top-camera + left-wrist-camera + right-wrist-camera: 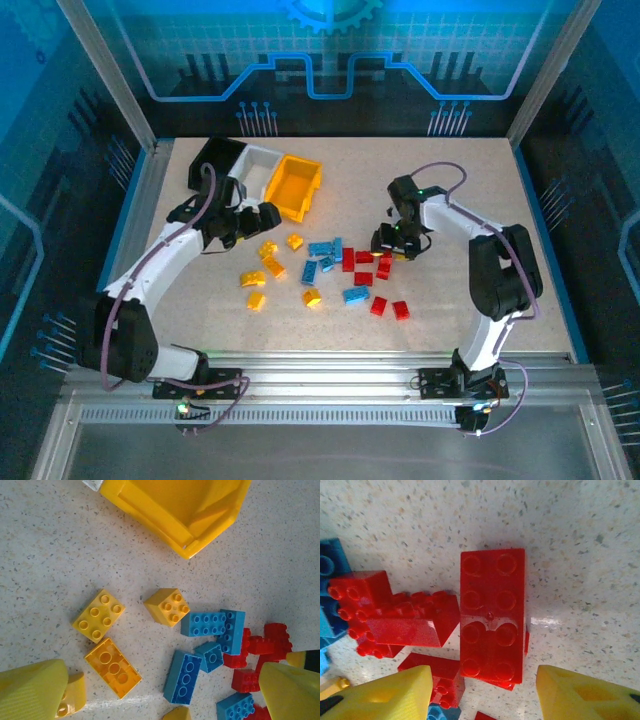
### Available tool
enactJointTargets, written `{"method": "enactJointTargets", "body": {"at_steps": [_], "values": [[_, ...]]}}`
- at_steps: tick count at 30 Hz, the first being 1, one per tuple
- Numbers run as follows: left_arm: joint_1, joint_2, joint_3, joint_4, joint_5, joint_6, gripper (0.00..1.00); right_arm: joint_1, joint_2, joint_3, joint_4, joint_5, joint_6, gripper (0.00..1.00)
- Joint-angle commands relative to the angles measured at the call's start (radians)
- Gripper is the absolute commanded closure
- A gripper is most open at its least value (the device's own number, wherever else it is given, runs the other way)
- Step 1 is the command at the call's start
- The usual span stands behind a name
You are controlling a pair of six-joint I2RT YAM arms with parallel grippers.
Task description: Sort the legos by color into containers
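Red, light blue and yellow legos lie scattered mid-table. Three containers stand in a row at the back left: black (pixel 213 160), white (pixel 258 168) and yellow (pixel 296 185). My left gripper (pixel 264 216) hovers wide open just in front of the yellow bin (pixel 190 510), above yellow bricks (pixel 98 615) and a blue brick (pixel 182 677). My right gripper (pixel 391 244) is low over the red cluster. In the right wrist view its jaws (pixel 482 690) stand apart on either side of a long red brick (pixel 492 622), with a gap on each side.
More red bricks (pixel 395 617) crowd the left of the long one. An upside-down orange brick (pixel 112 667) lies near my left finger (pixel 35 690). Metal frame posts and blue walls border the table; a rail (pixel 320 372) runs along the near edge.
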Motion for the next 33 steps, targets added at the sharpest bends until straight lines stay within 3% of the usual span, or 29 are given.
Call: {"method": "enactJointTargets", "body": {"at_steps": [1,14,24,33], "values": [[-0.010,0.020,0.036,-0.001,0.038,0.023,0.01,0.010,0.033,0.037,-0.031,0.017,-0.018,0.43],[-0.010,0.048,0.036,0.002,0.039,0.028,0.01,0.007,0.120,0.098,-0.052,0.080,-0.031,0.55],[-0.010,0.071,0.048,0.019,0.058,0.018,0.01,-0.010,0.081,0.089,-0.050,0.089,-0.033,0.64],[-0.040,0.158,0.156,0.059,0.104,0.023,0.01,-0.101,-0.056,0.032,0.004,-0.044,0.007,0.67]]}}
